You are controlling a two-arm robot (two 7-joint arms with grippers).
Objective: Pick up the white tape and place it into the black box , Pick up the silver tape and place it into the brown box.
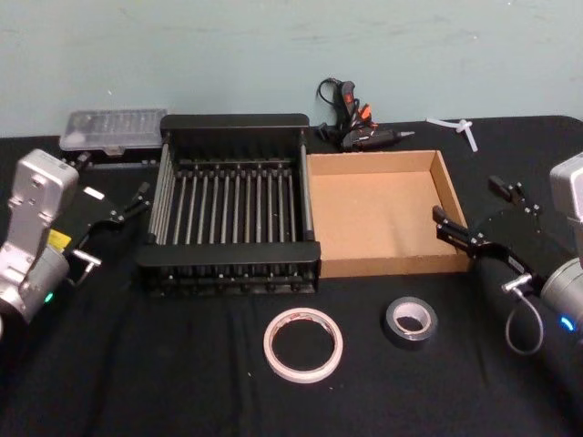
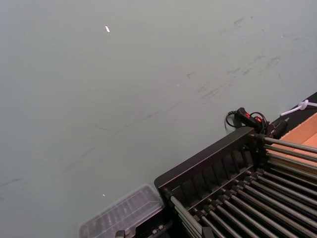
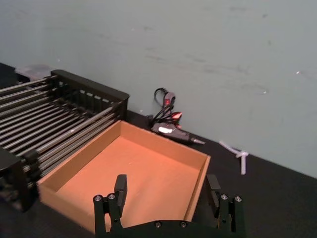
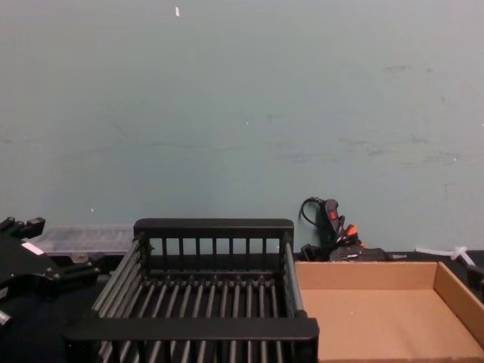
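The white tape lies flat on the black cloth near the table's front, just ahead of the black box. To its right lies the smaller silver tape, in front of the brown box. The two boxes stand side by side, and both hold nothing. My left gripper hovers open left of the black box, nothing between its fingers. My right gripper hangs open at the brown box's right wall; in the right wrist view this gripper faces the brown box.
A glue gun with a coiled cord lies behind the boxes by the wall. At the back left sits a clear plastic case, and a white plastic piece lies at the back right. A pale wall stands close behind the table.
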